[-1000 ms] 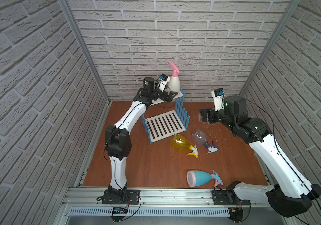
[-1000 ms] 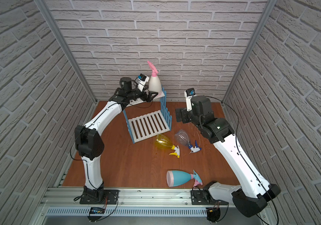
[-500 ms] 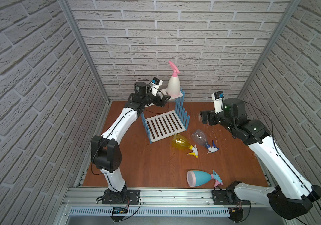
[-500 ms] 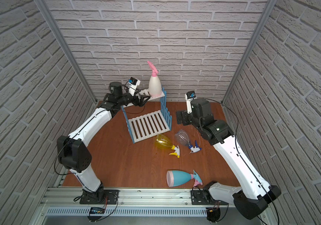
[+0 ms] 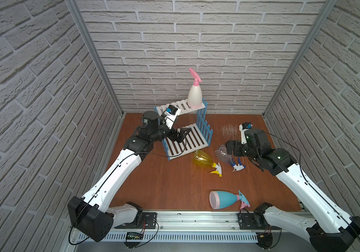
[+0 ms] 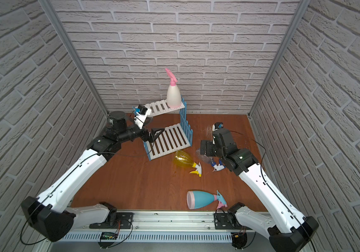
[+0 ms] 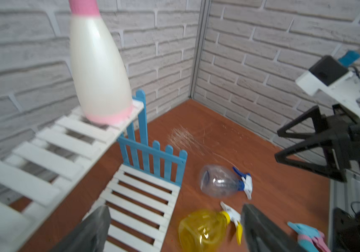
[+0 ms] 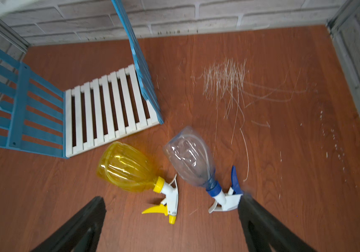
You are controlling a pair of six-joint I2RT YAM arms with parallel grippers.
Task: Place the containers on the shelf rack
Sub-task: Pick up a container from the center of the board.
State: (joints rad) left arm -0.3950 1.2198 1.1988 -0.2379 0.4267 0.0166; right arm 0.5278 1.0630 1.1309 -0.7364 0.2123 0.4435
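Observation:
The shelf rack (image 5: pixel 204 127) (image 6: pixel 159 107) stands at the back. A cream-white container (image 5: pixel 194 96) (image 7: pixel 100 74) stands upright on the right end of its upper shelf. My left gripper (image 5: pixel 182 134) (image 7: pixel 174 211) hangs open and empty over the left part of the lower shelf. On the floor lie the yellow container (image 5: pixel 202 159) (image 8: pixel 129 168), the clear container (image 5: pixel 223 155) (image 8: pixel 191 157) and, near the front, the teal container (image 5: pixel 225 199) (image 6: pixel 201 199). My right gripper (image 5: pixel 229 148) (image 8: pixel 172 199) is open well above the clear container's body, holding nothing.
Brick walls close in the back and both sides of the wooden floor. A scratched patch (image 5: pixel 229 131) lies right of the rack. A metal rail (image 5: pixel 196 220) with both arm bases runs along the front edge.
My left gripper has drawn back from the upper shelf and moved over the lower shelf, leaving the cream-white container standing. My right gripper has moved forward and down over the clear container.

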